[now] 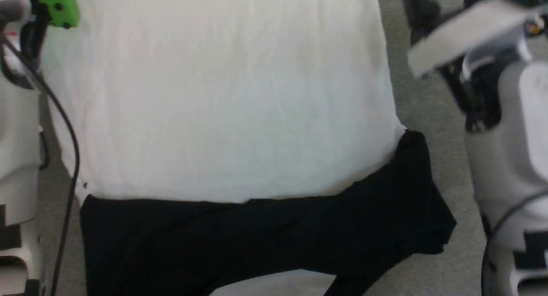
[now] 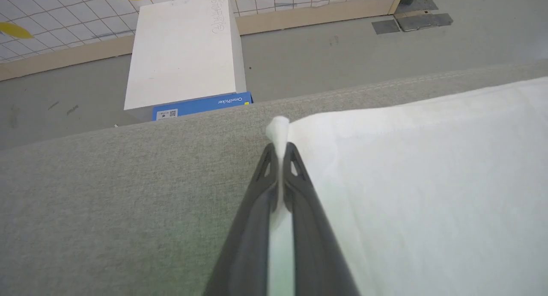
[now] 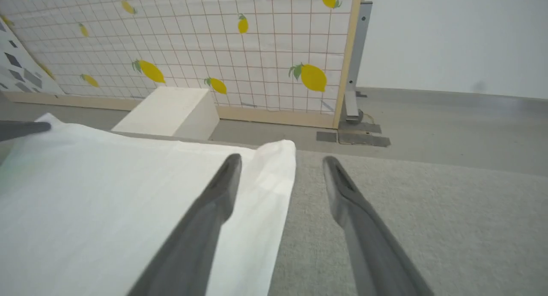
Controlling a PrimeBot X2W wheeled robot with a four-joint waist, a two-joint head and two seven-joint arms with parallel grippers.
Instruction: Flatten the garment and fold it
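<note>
The garment (image 1: 222,108) lies spread on a grey cloth surface, its white body toward the far side and its black sleeves (image 1: 265,240) folded across the near edge. In the left wrist view my left gripper (image 2: 280,148) is shut on a far corner of the garment (image 2: 428,193), and a tuft of white cloth sticks up between the fingertips. In the right wrist view my right gripper (image 3: 280,167) stands open over the other far corner of the garment (image 3: 107,210); one finger is above the cloth and the other above the grey surface, with the cloth's edge between them.
The grey surface (image 2: 107,193) ends just past the garment's far edge. Beyond it on the floor stands a white box (image 2: 184,48) with a blue box (image 2: 201,105) against it, before a tiled partition with lemon prints (image 3: 192,39). My pale arms flank the head view (image 1: 509,159).
</note>
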